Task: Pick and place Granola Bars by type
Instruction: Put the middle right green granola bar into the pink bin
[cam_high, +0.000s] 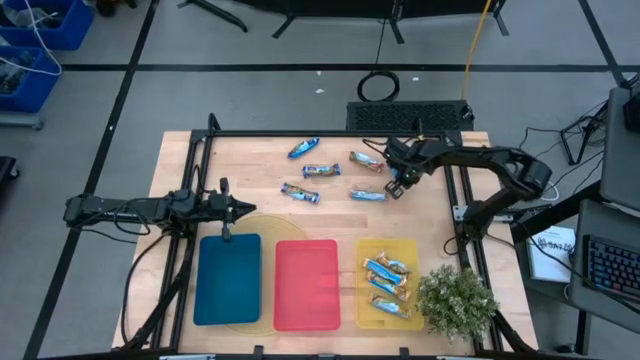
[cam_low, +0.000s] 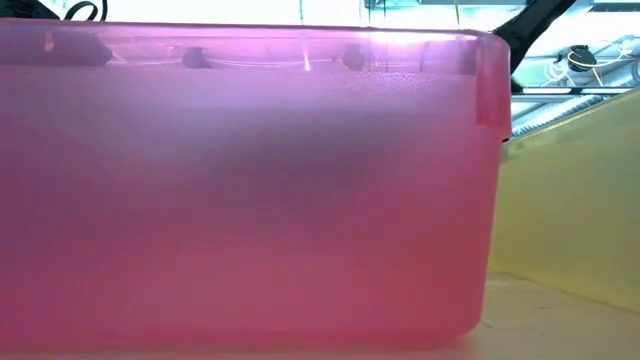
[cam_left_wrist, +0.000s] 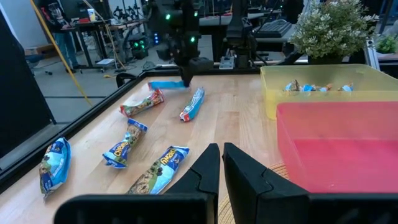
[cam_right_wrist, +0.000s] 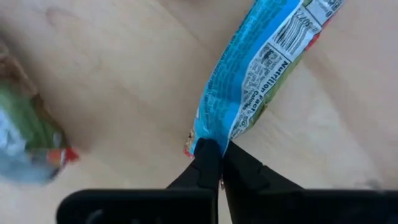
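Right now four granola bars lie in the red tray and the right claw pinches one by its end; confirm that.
Wrong tray. The high view shows the four bars in the yellow tray; the red tray holds none. The right claw does pinch a bar by its end.

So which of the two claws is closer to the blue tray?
The left. The left gripper hovers just past the blue tray's far edge, fingers shut. The right gripper is across the table, pinching a granola bar beyond the yellow tray.
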